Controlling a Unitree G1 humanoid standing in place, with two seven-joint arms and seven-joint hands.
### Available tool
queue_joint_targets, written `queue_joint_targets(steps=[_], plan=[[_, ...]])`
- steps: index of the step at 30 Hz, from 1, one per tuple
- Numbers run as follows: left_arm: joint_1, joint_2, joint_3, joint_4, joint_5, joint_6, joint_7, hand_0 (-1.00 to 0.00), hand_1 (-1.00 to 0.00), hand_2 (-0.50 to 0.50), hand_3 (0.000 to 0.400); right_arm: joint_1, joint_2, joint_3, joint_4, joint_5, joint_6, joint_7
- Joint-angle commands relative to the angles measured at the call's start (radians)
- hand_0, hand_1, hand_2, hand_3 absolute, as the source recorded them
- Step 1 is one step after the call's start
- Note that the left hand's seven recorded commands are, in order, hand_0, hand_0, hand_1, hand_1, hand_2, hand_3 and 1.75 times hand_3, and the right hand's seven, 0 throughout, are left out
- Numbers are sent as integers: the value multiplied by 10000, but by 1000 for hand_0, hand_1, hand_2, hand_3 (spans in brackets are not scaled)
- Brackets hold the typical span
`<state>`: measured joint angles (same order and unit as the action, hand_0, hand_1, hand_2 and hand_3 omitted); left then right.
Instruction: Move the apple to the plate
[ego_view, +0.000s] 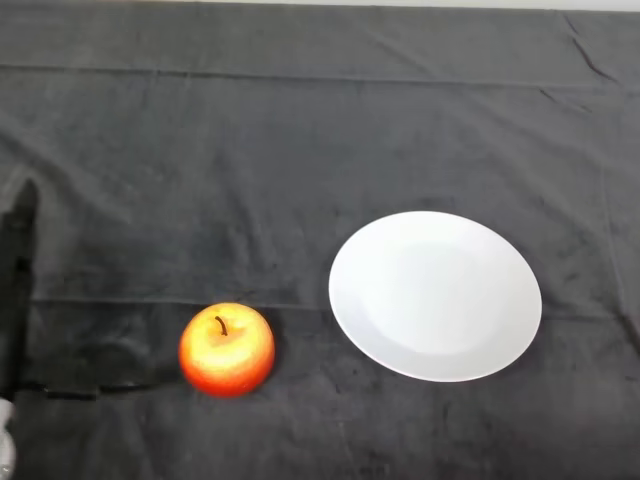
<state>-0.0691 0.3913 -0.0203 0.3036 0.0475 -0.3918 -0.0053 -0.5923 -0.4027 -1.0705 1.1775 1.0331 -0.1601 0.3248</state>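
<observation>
Could not tell fingers' state on black left hand (18, 260); risked nudging round red-yellow apple (227, 349) rolling from white plate (436, 295).

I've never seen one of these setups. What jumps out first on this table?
Two bright things against the dark cloth: a red-and-yellow apple, stem up, near the front left, and an empty white plate to its right, a gap between them. At the far left edge, the robot's black hand just pokes in.
</observation>
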Motion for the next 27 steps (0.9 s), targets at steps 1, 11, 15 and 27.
queue_joint_targets(steps=[1,11,15,27], plan=[[234,9,-294,-545,297,248,-70,0,0,0,0,37,-222,-20,-246,-71,27,-91],[9,-93,-1376,-605,723,594,-105,0,0,0,0,50,-206,-6,-290,-75,37,-123],[-115,-158,-1794,-515,851,708,-70,0,0,0,0,54,-202,-2,-302,-76,40,-132],[-300,57,-2341,-461,728,858,-301,-1000,-1000,0,400,60,-194,6,-323,-74,45,-151]])
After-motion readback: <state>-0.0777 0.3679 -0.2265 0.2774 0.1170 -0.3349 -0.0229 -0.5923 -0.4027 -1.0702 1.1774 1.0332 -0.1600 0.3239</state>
